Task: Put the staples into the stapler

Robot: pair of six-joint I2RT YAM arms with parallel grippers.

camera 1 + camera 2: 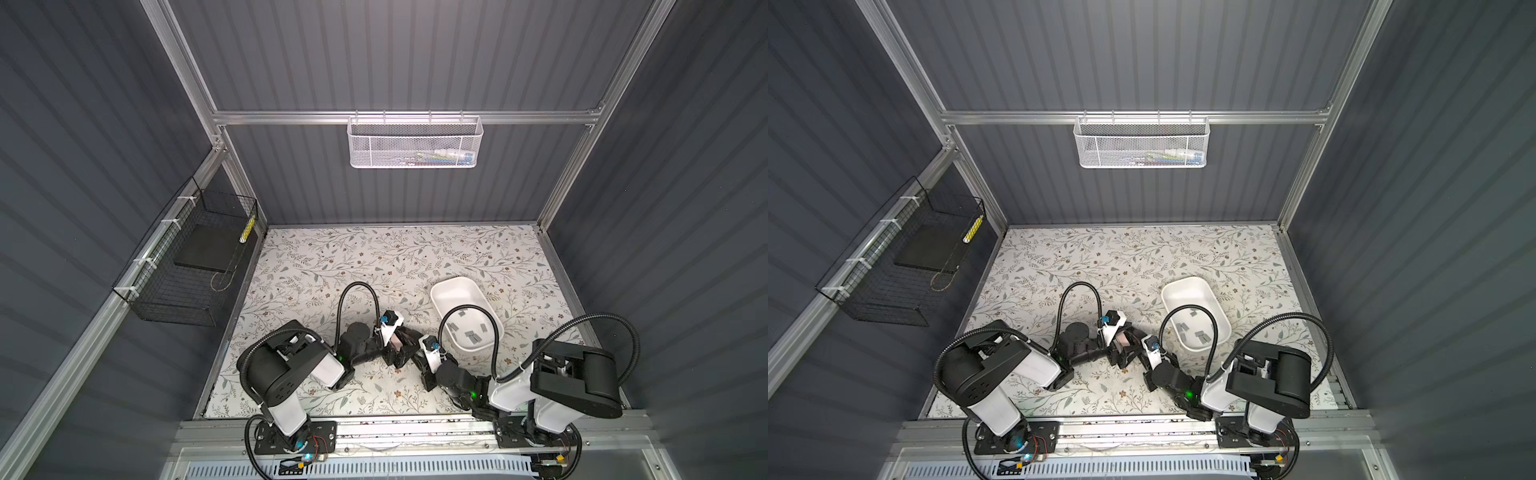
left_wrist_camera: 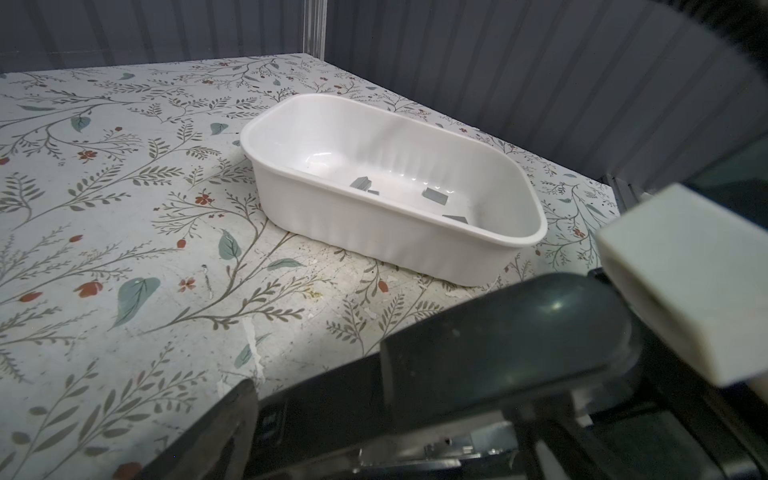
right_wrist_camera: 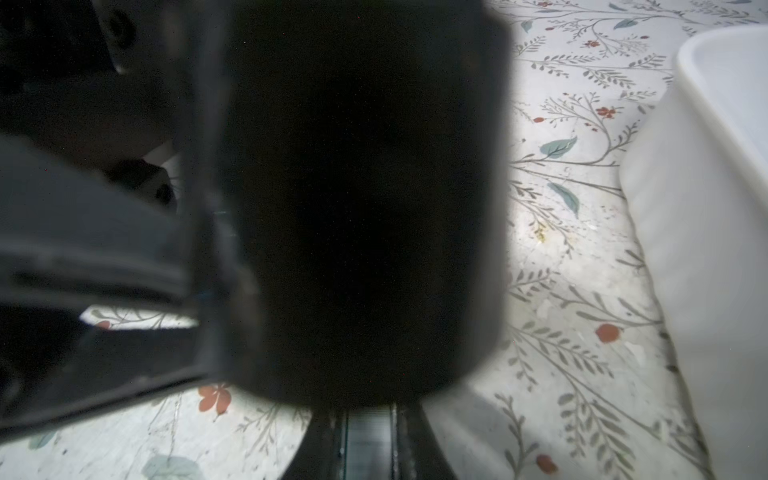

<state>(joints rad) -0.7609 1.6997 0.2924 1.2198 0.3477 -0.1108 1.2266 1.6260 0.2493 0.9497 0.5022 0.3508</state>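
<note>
**One stapler between two grippers, loose staples in one tub**

At the left edge of both top views hangs one black wire basket (image 1: 166, 299) holding one dark flat slab (image 1: 208, 245). Right of it lies the flowered table (image 1: 332, 257), with two arms rising from its lower edge.

The left gripper (image 1: 397, 351) sits just below the middle of the frame. The left wrist view shows its jaws spread wide on either side of the one black stapler (image 2: 498, 345). I cannot tell whether they press on it or stand clear.

The right gripper (image 1: 417, 357) meets it from the lower right, nearly nose to nose. Its wrist view is filled by a blurred black mass, but its jaws stand nearly closed. In the top views the two grippers cover most of the stapler.

High in the middle of the frame, one white mesh basket (image 1: 415, 145) hangs on the back rail.

Right of centre stands one white tub (image 1: 440, 286). The staples (image 1: 471, 334) lie loose on its floor, apart from the stapler. About five grey strips can be made out from above, where a cable crosses over the tub. Four show in the left wrist view (image 2: 435, 196).
</note>
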